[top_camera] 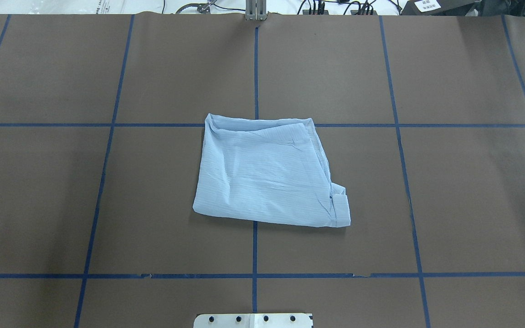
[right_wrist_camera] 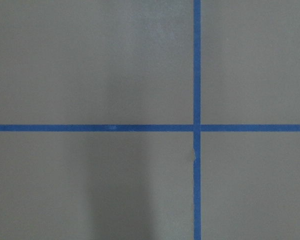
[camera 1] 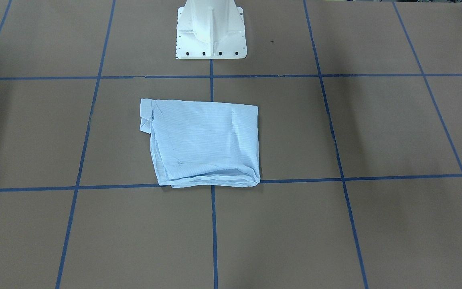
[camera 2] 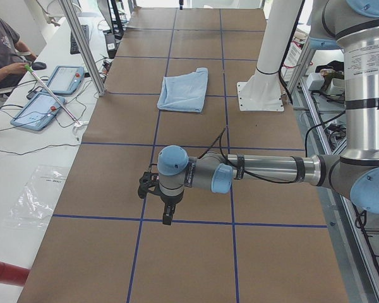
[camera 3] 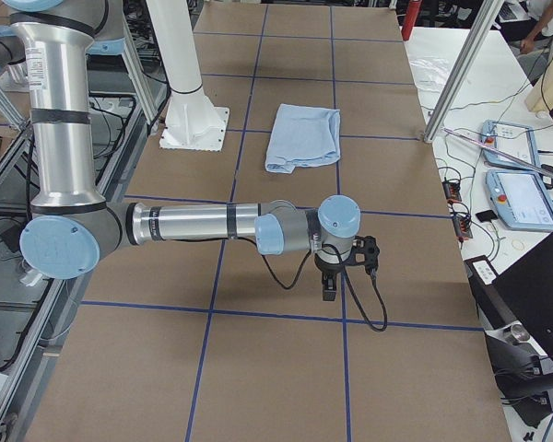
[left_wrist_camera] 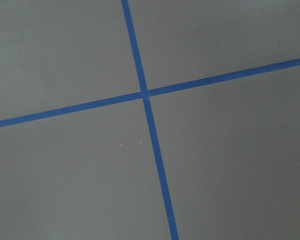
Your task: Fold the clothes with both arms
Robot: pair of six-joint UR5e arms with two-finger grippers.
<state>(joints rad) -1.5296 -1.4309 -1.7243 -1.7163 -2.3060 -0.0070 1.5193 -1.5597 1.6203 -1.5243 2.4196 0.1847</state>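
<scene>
The light-blue pinstriped shirt lies folded into a rough rectangle at the middle of the brown table, with a cuff sticking out at one corner. It also shows in the exterior left view and the exterior right view. My left gripper hangs over bare table far from the shirt, toward the table's left end. My right gripper hangs over bare table toward the right end. Neither holds cloth. I cannot tell whether either is open or shut. Both wrist views show only table and blue tape.
The brown table carries a grid of blue tape lines. The white base pedestal stands behind the shirt. Operators' tablets and cables lie on a side bench. Metal frame posts stand at the table's far edge.
</scene>
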